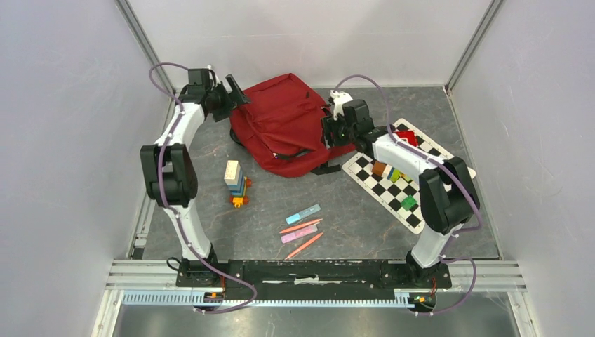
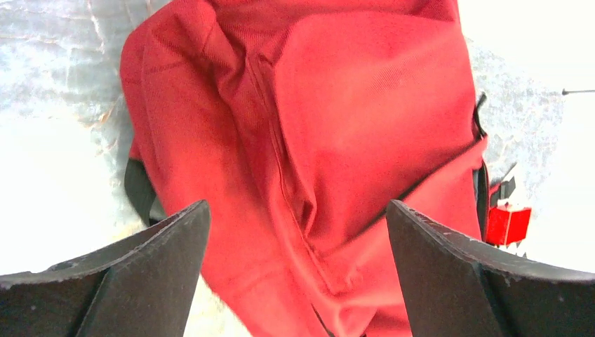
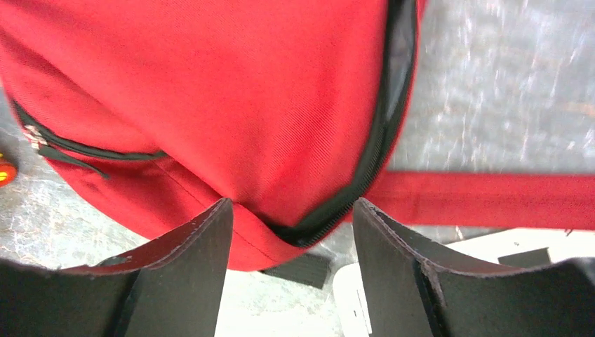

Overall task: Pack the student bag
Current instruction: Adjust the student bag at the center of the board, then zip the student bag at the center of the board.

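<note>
Top external: the student bag (image 1: 284, 119) is lying flat on the surface (image 1: 351, 217), at its far middle, and I'm bracketing it from both sides.

- My left end effector (image 1: 238, 95) is hanging at the bag's far-left corner with its jaws spread wide and gripping nothing. Left wrist view is showing red fabric and the front zip seam (image 2: 281, 161) straight ahead between the fingers (image 2: 161, 246).
- My right end effector (image 1: 328, 131) is sitting at the bag's right edge, also open and empty. Right wrist view is showing the black zip rim (image 3: 382, 140) running down into the gap between the jaws, close but not clamped, with a red strap (image 3: 491, 196) trailing off to the bag's right.
- I'm reading the bag's long axis as running far to near, slightly skewed, so the two arms are facing each other across its short width.
- I'm judging the right arm to be nearer the main opening, so that rim is the thing to pinch, with the left bracing the opposite corner.
- The block tower (image 1: 236, 184) and pens (image 1: 302, 228) are waiting on the near side of the bag, and the checkered mat (image 1: 393, 186) is lying to its right. All are unpacked.
</note>
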`<state>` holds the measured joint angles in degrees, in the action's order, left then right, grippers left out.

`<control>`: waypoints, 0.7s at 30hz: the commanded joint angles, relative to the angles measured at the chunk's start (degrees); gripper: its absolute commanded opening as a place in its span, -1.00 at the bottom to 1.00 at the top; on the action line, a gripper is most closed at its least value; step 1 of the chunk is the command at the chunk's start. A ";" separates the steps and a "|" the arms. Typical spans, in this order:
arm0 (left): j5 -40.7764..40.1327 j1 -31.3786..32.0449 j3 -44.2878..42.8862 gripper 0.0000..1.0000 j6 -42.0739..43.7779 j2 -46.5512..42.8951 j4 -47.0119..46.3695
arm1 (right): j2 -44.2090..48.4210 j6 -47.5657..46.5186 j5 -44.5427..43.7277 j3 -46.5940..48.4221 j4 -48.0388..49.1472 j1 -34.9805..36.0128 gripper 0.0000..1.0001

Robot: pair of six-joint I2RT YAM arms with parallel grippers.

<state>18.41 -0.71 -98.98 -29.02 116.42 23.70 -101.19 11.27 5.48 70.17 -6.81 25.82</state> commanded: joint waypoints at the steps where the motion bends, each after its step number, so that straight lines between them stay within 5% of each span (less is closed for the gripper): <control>1: 1.91 -0.01 7.10 0.99 2.09 -9.98 0.43 | 2.85 -9.58 -7.05 6.39 -0.06 5.96 0.38; 14: 8.58 5.92 20.45 0.87 1.38 -14.27 3.45 | -10.88 -21.33 1.35 18.07 -3.86 19.18 0.35; 21: 6.82 6.43 20.59 0.49 0.50 -13.23 2.89 | -16.12 -23.29 -0.95 20.72 -4.12 20.08 0.27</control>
<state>25.15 5.72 -78.15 -28.84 103.26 27.73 -115.63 -9.39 5.91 87.00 -11.86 46.15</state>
